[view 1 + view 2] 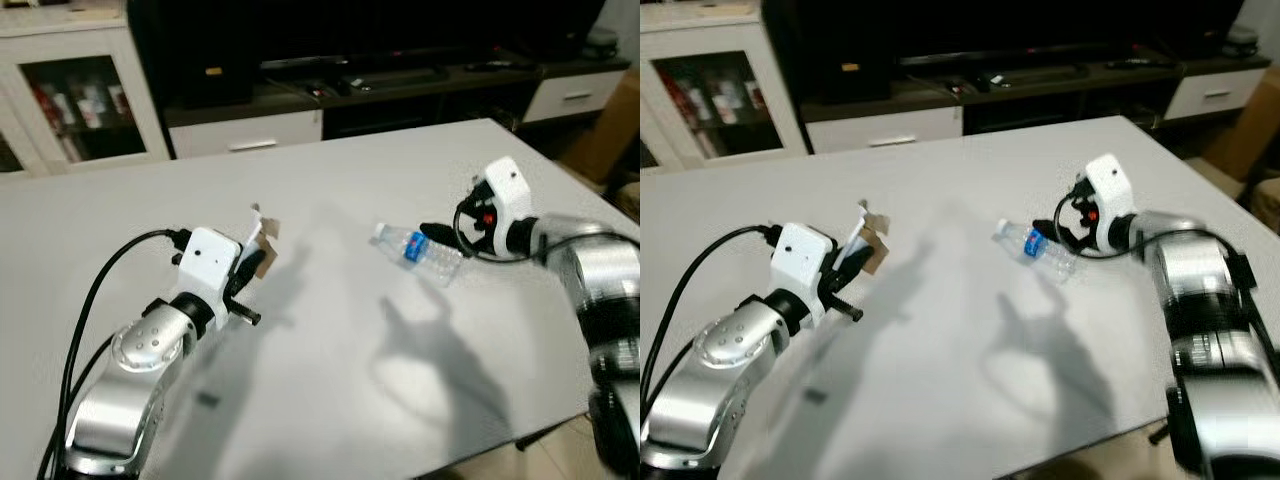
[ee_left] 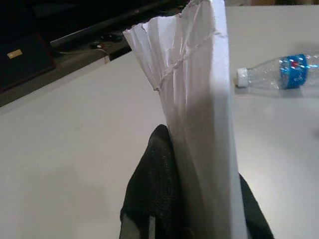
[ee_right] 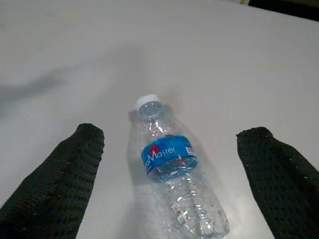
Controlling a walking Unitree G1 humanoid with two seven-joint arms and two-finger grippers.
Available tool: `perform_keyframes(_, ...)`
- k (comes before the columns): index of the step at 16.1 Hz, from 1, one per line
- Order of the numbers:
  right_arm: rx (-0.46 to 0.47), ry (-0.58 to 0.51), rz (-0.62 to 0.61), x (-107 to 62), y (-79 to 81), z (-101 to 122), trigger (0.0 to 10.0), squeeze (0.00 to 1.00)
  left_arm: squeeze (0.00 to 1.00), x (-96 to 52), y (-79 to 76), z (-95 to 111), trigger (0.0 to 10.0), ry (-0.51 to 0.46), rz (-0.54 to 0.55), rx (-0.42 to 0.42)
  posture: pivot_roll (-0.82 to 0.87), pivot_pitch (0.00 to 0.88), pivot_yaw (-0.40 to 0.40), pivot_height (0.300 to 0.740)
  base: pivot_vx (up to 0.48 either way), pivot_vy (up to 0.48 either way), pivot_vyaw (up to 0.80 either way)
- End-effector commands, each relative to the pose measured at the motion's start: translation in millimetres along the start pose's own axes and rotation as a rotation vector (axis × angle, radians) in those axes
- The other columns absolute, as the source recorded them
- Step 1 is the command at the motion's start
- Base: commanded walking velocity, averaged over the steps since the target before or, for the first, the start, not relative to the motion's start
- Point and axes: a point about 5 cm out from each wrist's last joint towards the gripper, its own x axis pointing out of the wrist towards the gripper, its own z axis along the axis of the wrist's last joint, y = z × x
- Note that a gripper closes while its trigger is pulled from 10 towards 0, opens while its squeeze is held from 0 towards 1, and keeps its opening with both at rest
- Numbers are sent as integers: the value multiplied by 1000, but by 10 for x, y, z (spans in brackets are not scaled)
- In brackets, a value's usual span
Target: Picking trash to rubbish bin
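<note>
Currently left tool clamped on crumpled carton, lifted for binning; right tool spread wide astride bottle lying on tabletop, ready to grasp.

A clear plastic bottle is seen lying on its side on a pale grey table. It is closed by a white cap, and a blue label printed with white lettering and a small red mark is wrapped around its upper body. The crinkled lower body is turned toward the camera. The right gripper is held spread wide, one black mesh-textured finger on each side of the bottle, neither touching it.
</note>
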Motion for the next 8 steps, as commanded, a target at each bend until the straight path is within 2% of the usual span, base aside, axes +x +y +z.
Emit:
perform_keyframes(1,-22,29,5,0,-74,60,10000,1000,0,1,-29,84,10000,-11,-50,8,-24,17,6,740,0,0,0)
perform_keyframes(4,-52,117,27,31,-125,98,10000,1000,0,-16,-27,134,10000,-1,-77,7,-21,47,8,740,0,0,0)
perform_keyframes(8,-125,180,70,75,-107,186,10000,1000,0,-33,17,178,10000,7,-73,19,-7,73,-21,740,0,0,0)
